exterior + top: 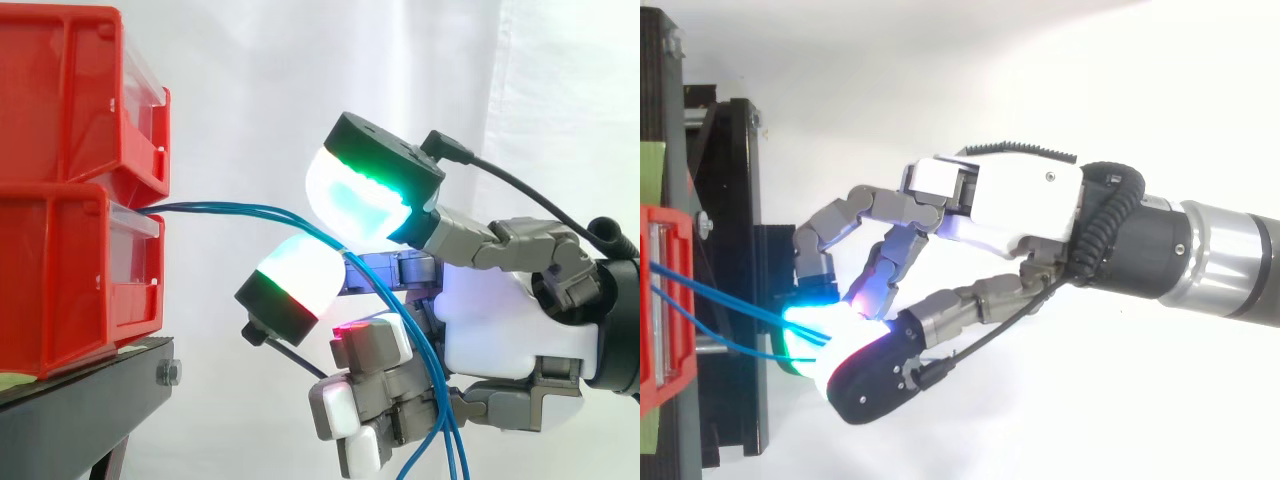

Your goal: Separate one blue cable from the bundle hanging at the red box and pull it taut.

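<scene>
Blue cables (230,209) leave the gap between the two stacked red bins (60,290) and run right in a shallow arc. Seen from above, two strands (725,295) spread apart at the bin and meet at the fingertips. My hand (500,320) comes in from the right and pinches the strands between two glowing pads (360,195), to the right of the bins. Beyond the pinch the cables drop down through the hand (1020,200) past the curled lower fingers and out of the bottom of the side view.
The bins sit on a black stand (80,400) whose edge with a bolt lies below and left of the hand. A white curtain hangs behind. Open space separates the bins' front from the fingertips.
</scene>
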